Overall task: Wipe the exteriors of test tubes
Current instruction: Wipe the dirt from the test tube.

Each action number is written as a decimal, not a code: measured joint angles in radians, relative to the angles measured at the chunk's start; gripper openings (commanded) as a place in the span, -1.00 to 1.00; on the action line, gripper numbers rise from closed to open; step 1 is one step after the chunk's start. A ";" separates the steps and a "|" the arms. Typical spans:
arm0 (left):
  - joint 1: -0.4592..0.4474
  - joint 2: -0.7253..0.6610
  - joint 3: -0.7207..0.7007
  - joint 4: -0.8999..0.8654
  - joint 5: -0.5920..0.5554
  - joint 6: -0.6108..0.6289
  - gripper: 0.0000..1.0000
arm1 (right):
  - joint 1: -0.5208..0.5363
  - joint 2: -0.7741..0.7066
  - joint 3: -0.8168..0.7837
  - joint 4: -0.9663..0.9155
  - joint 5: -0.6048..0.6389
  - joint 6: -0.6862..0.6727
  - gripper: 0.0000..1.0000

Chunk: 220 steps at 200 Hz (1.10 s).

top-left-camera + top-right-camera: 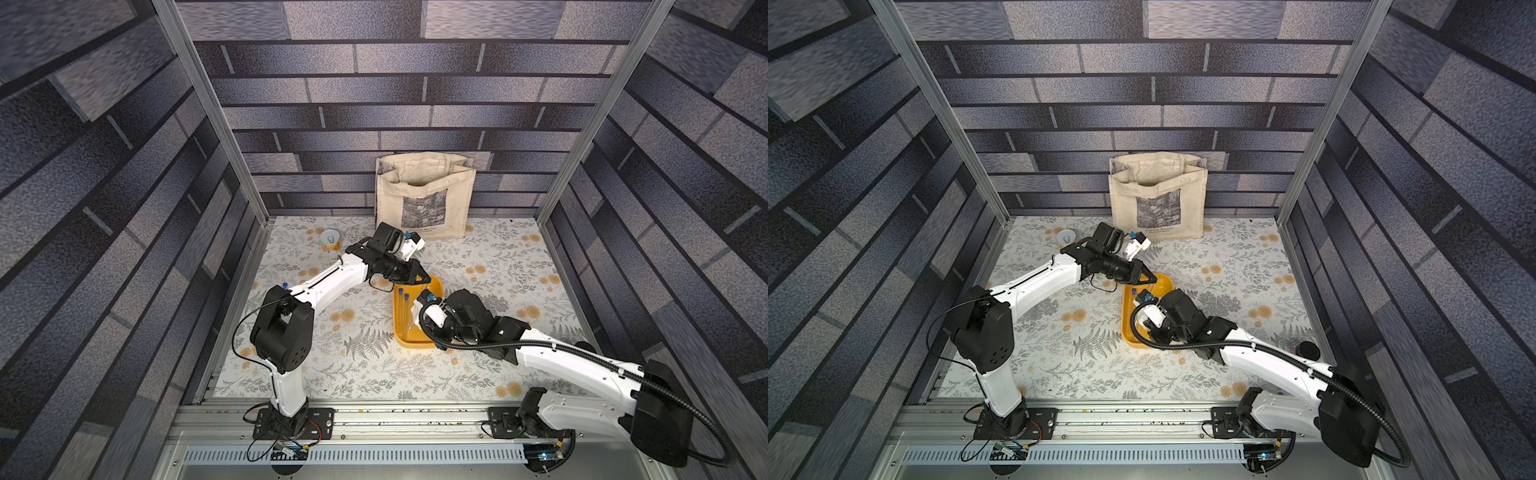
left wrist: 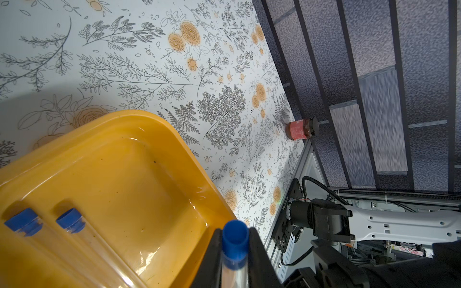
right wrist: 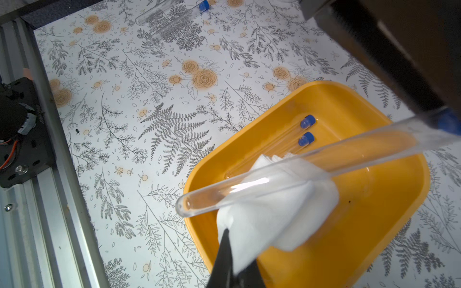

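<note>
The white cloth (image 3: 274, 212), pinched in the right gripper (image 3: 234, 251), touches the test tube (image 3: 349, 149) clamped near its cap by the left gripper (image 2: 234, 261) above the yellow tray (image 3: 361, 224); wiping well probably means gentle lengthwise strokes.

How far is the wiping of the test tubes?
Done: unclear; a pair of tubes lies on the table, perhaps wiped. In hand: left gripper holds one tube over the tray, right gripper presses the cloth against it. Left: probably the two tubes in the tray.
</note>
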 measured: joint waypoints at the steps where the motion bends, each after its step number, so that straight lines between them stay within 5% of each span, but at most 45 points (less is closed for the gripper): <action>1: 0.000 0.000 0.000 0.000 0.000 0.000 -0.74 | -0.002 0.000 0.001 0.000 0.000 0.000 -1.00; 104: 0.000 0.000 0.000 -0.001 0.000 0.000 -0.74 | -0.158 0.098 0.112 -0.029 -0.003 -0.033 -1.00; 220: 0.002 0.000 0.000 -0.002 0.000 0.000 -0.74 | -0.169 0.079 0.124 -0.047 -0.039 -0.035 -1.00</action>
